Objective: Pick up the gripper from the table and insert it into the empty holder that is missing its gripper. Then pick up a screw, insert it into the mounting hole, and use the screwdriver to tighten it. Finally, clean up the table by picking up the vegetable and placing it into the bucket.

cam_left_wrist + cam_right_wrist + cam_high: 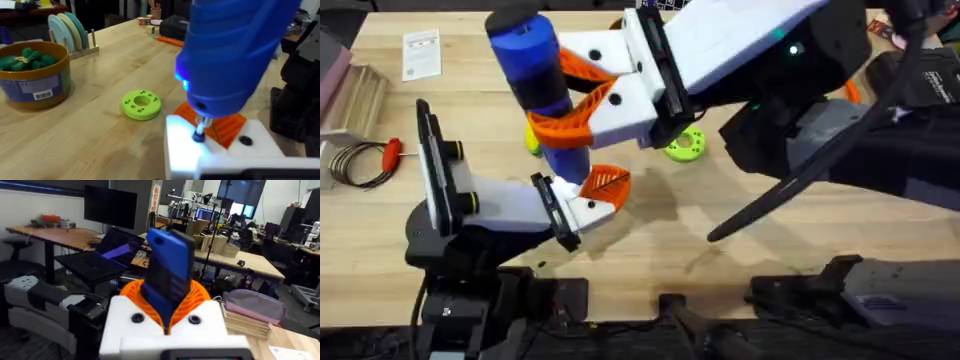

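Observation:
My right gripper (pixel 563 95) reaches in from the upper right, its orange fingers shut on the blue screwdriver (pixel 535 65), which stands nearly upright. The screwdriver's metal tip (pixel 199 133) rests on the white holder (pixel 182 145) at the end of my left arm, with a blue light glowing on its body. The orange gripper (pixel 227 127) sits in that holder. My left gripper (pixel 595 192) lies low over the table, under the screwdriver. A bit of the yellow vegetable (pixel 532 140) peeks out behind the screwdriver. The bucket (pixel 35 75) stands beyond, holding green toys.
A flat green disc with holes (pixel 685 146) lies right of the screwdriver. A red-handled screwdriver (pixel 391 152) and a wire loop (pixel 355 162) lie at the far left, with a paper card (pixel 420 52) behind. A plate rack (pixel 70 27) stands past the bucket.

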